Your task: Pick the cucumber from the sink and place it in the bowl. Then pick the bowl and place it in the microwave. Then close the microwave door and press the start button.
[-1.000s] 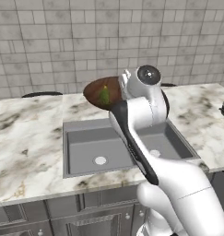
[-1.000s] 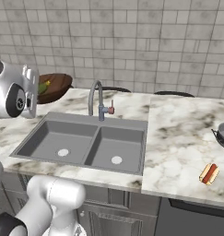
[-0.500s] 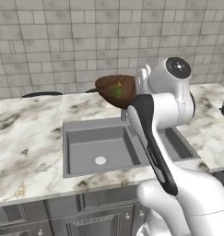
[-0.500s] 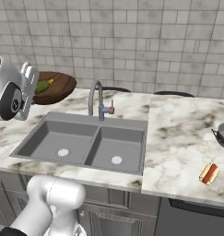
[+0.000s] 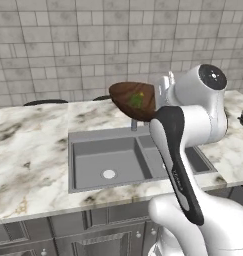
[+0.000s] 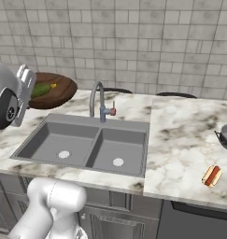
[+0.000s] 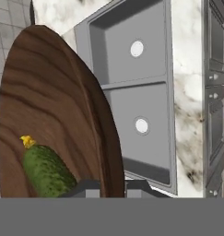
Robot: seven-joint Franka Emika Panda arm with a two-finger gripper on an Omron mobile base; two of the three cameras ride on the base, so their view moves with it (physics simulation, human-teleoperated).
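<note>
The dark brown wooden bowl [image 5: 130, 100] hangs tilted in the air above the back of the grey double sink [image 5: 93, 155]. My gripper [image 5: 160, 92] is shut on its rim. The green cucumber [image 5: 137, 100] lies inside the bowl. From the right base view the bowl [image 6: 59, 88] with the cucumber [image 6: 41, 89] floats left of the faucet, the gripper [image 6: 28, 86] at its left edge. In the hand view the fingertips [image 7: 88, 186] pinch the bowl's [image 7: 49, 106] rim, the cucumber [image 7: 48, 171] sits near them, and the sink [image 7: 132, 73] lies beyond. The microwave and its door are out of view.
A curved metal faucet [image 6: 97, 95] stands at the back of the sink, close to the bowl. On the marble counter to the right lie a hot dog [image 6: 212, 175] and a dark pan [image 6: 225, 136]. A tiled wall rises behind.
The arm has swung, carrying the bowl with the cucumber a little to the right in the left base view. The grip on the rim is unchanged.
</note>
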